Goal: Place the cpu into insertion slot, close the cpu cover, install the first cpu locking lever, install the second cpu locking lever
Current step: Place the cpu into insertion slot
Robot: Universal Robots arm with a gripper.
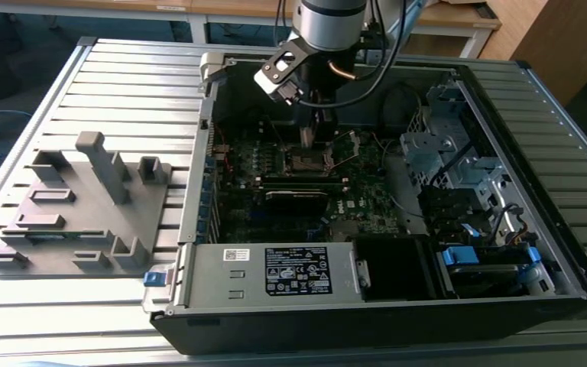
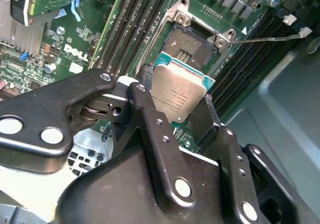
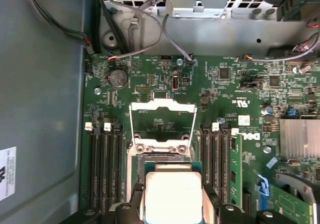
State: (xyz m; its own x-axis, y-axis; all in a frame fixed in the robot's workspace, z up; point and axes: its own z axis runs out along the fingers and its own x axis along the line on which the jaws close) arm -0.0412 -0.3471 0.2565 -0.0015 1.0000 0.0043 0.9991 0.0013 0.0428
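- Claw [image 1: 311, 145], exterior view: reached down into the open computer case [image 1: 538, 252] on the desk [image 1: 120, 76], towards its far side.
- Second wrist view: it was clenched on two opposite edges of the cpu [image 2: 177, 93], held just above the empty insertion slot [image 2: 192, 46], not seated.
- First wrist view: the cpu cover [image 3: 162, 105] stood open; closing and both locking steps were undone. The chip was square, with no long axis, metal top up.

Open PC case [image 1: 375, 325] is lying on slatted table [image 1: 120, 76], w/ grey plastic fixture [image 1: 79, 229] sitting beside it at the exterior view's left. PSU [image 1: 217, 283] is occupying case's near edge. Coin battery [image 3: 118, 77] is sitting on motherboard [image 3: 240, 83].
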